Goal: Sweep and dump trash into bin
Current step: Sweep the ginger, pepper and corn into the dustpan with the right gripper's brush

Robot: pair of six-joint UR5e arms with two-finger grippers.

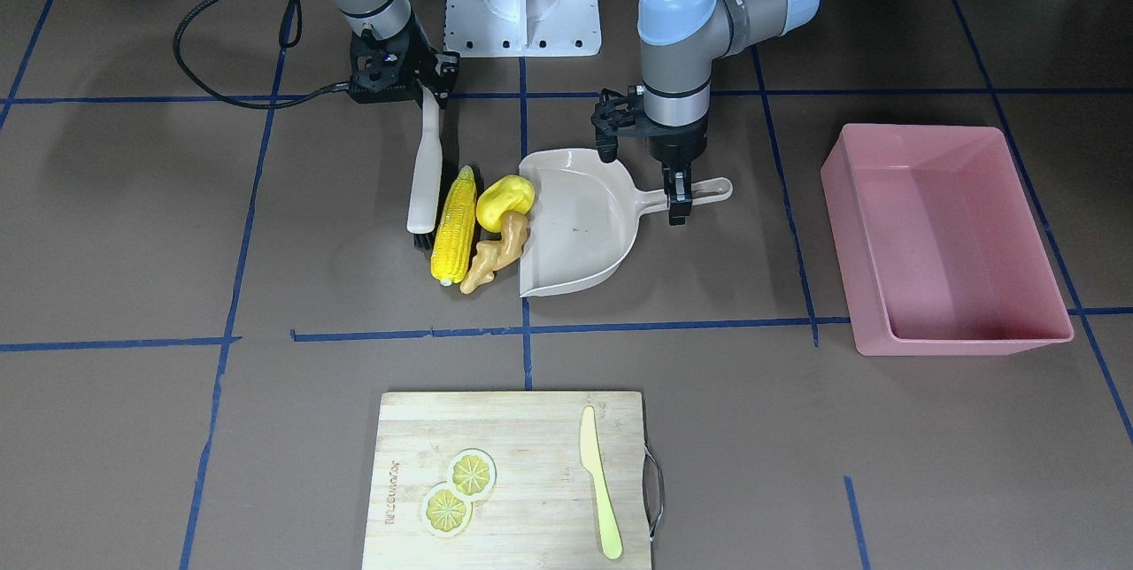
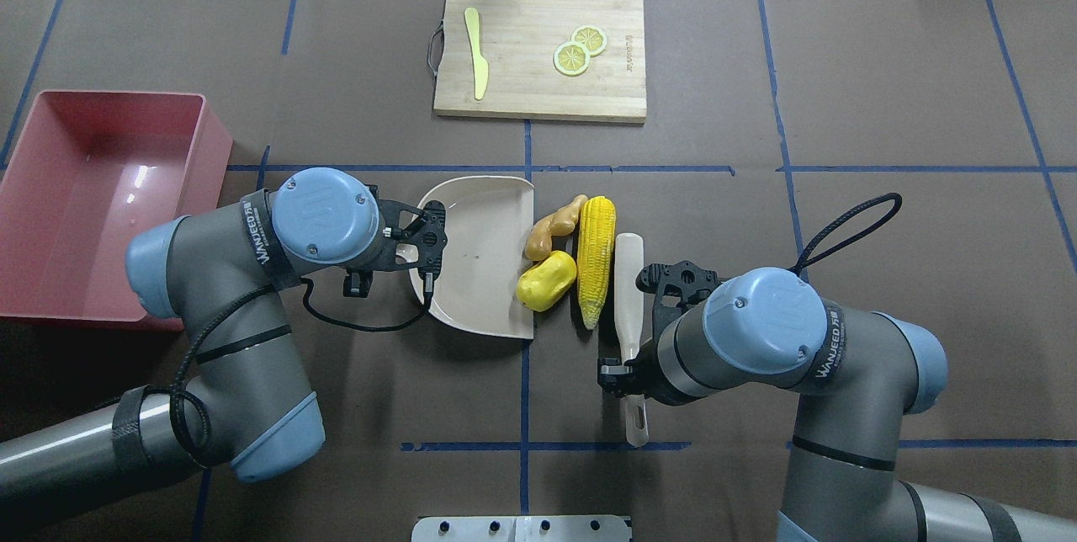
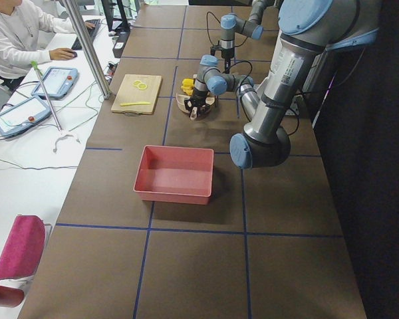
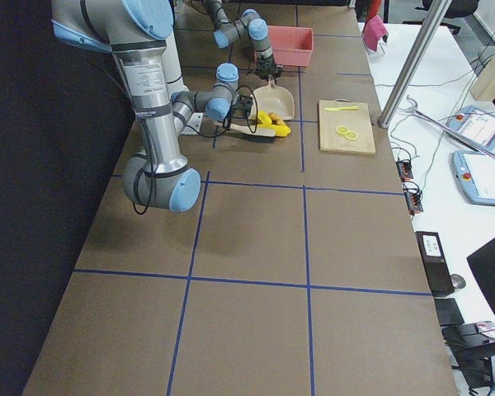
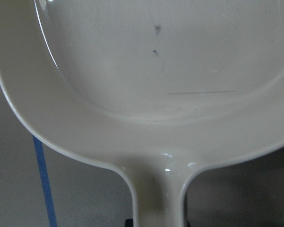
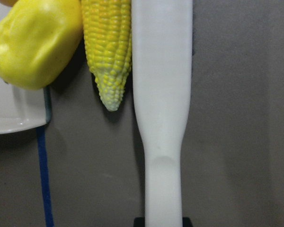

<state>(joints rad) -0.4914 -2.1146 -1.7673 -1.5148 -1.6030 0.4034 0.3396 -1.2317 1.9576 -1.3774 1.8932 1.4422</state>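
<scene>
Corn cob between white brush and beige dustpan

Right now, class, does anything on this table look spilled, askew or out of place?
Nothing stands out. The corn, pepper and ginger lie bunched between the brush and dustpan, not scattered; the bin stands upright.

table: brown top, blue tape grid
middle: brush, corn, ginger, dustpan, packed side by side
robot's left end: pink bin
far edge: cutting board
</scene>
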